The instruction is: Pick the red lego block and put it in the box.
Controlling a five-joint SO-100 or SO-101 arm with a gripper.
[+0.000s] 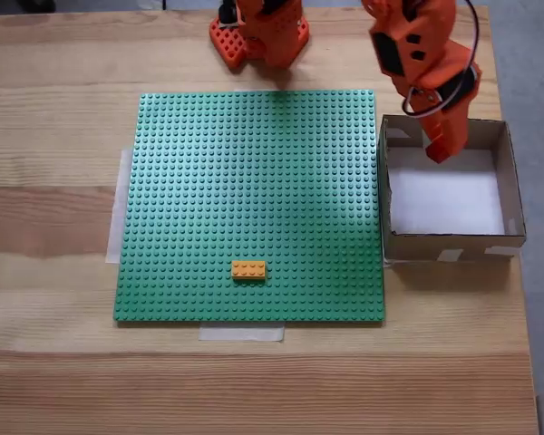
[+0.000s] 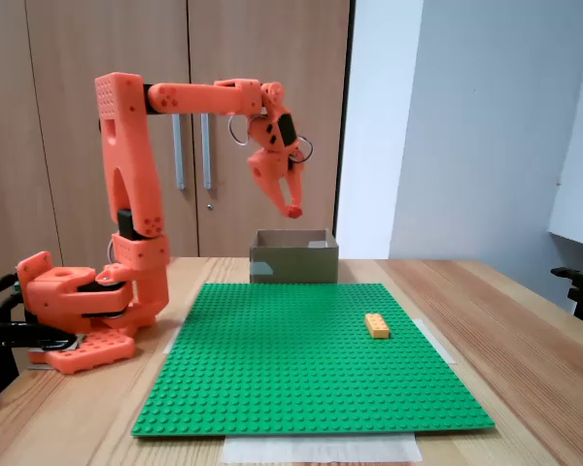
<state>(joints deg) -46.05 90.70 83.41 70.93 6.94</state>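
My orange gripper [image 1: 441,150] hangs over the far part of the box [image 1: 511,186], a low brown cardboard square with a white floor. Its jaws are shut, and the small red lego block [image 1: 439,154] is pinched at their tips, hard to tell apart from the orange fingers. In the side fixed view the gripper [image 2: 293,208] points down, well above the box [image 2: 293,264] at the back of the table. The part of the white floor that shows holds nothing.
A large green studded baseplate [image 1: 254,163] is taped to the wooden table, left of the box. An orange-yellow brick [image 1: 248,269] sits near its front edge. The arm's base [image 2: 78,311] stands at the back of the table.
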